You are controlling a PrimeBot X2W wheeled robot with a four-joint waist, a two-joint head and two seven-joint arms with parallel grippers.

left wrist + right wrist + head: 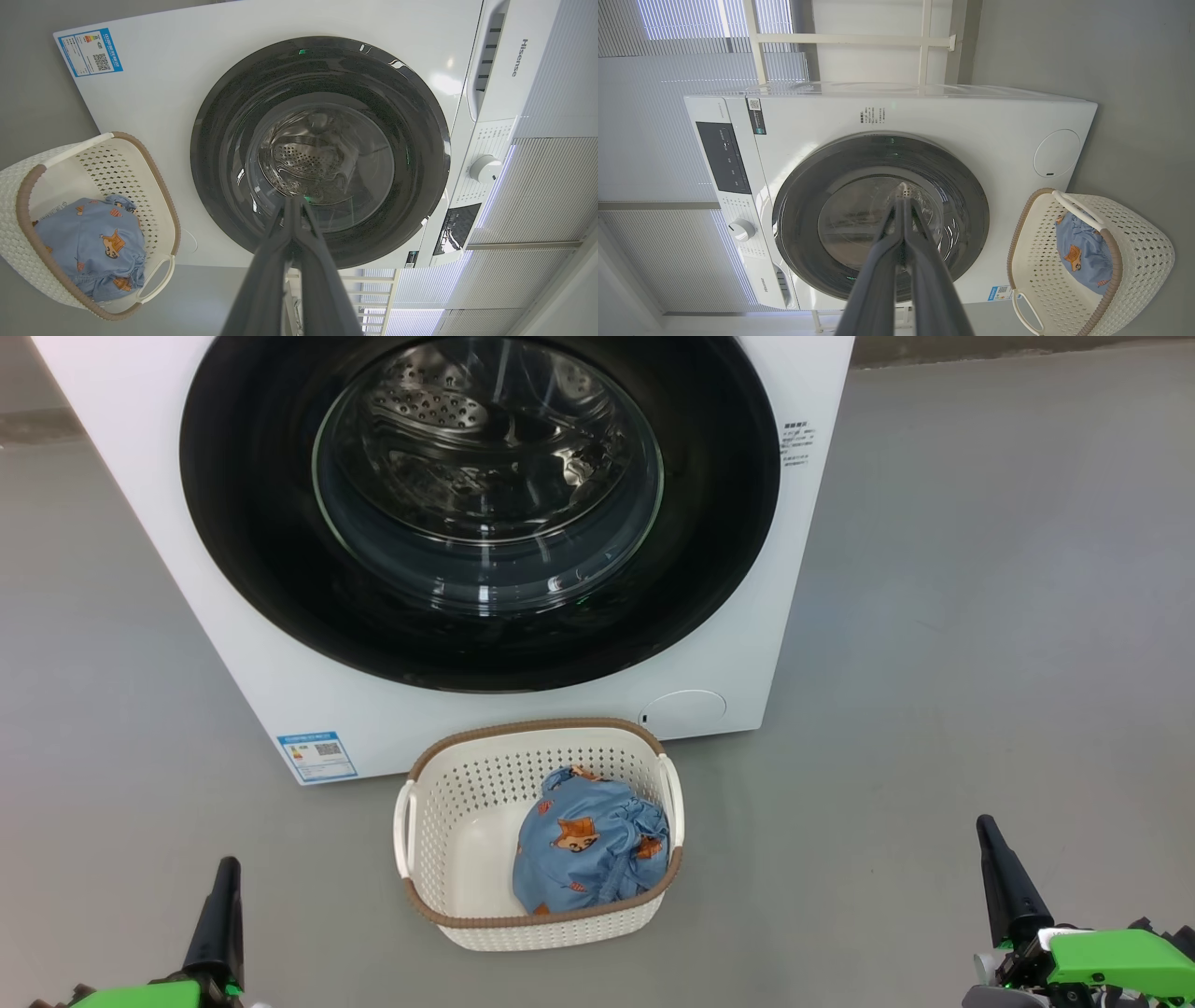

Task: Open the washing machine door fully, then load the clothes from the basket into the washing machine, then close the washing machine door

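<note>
The washing machine door was shut, its wide black rim lying flush against the white front and its glass window showing the perforated steel drum behind it. The washing machine stood on a grey floor, with a blue sticker low on its front to the robot's left and a round flap low to the right. Just in front of the machine, below the door, sat the basket, upright on the floor, its far rim close to the flap. The clothes lay inside it as a small bundle of blue fabric with orange fox prints, pushed toward the basket's right side and touching that wall, while the left part of the bottom was bare. The left gripper rose at the lower left of the head view, its two dark fingers pressed together and holding nothing. The right gripper stood at the lower right, likewise closed tight and empty. Both were well apart from the basket and the door, one to each side. In the wrist views each closed pair of fingers pointed toward the door's glass, and a white knob showed on the machine's control strip above the door.
</note>
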